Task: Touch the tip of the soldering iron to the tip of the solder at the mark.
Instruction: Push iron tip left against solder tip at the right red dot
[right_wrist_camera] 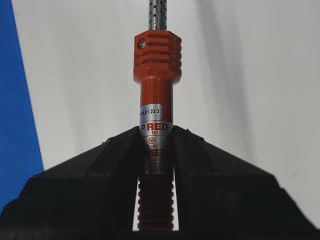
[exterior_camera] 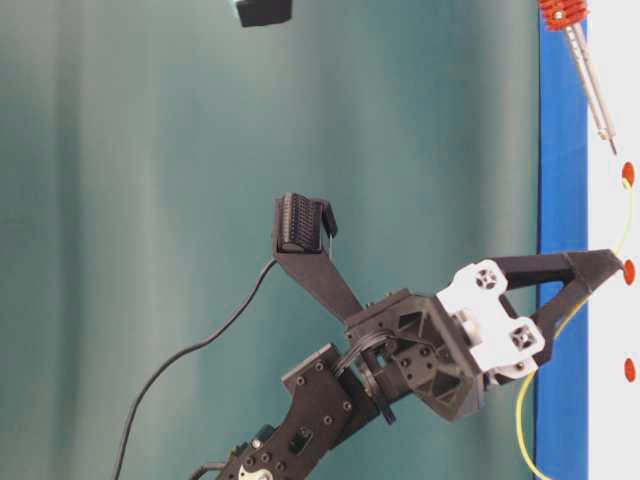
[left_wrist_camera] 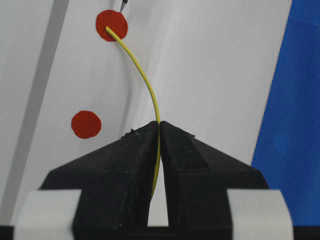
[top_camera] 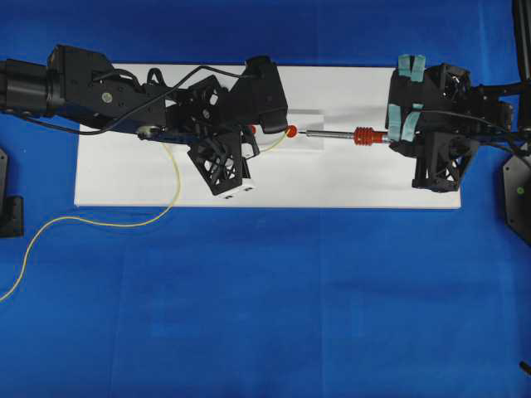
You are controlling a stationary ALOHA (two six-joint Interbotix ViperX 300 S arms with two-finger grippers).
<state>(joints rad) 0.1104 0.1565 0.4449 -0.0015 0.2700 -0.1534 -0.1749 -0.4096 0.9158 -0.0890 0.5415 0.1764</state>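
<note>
The left gripper (left_wrist_camera: 159,131) reaches in from the left, its black fingers (left_wrist_camera: 125,165) pressed together, pinching the solder (left_wrist_camera: 145,82). The right gripper (right_wrist_camera: 156,145) reaches in from the opposite side, fingers (right_wrist_camera: 100,175) clamped around the soldering iron (right_wrist_camera: 156,100).

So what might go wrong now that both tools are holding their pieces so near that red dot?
1. The solder sticks out of the left tool in a long thin curve; a nudge from the soldering iron could probably bend it off the red mark.
2. The iron's tip, seen from the left wrist, sits just short of the mark, slightly to one side of the solder's end; it might slide past.
3. The right tool grips a round smooth barrel, which might twist.
</note>
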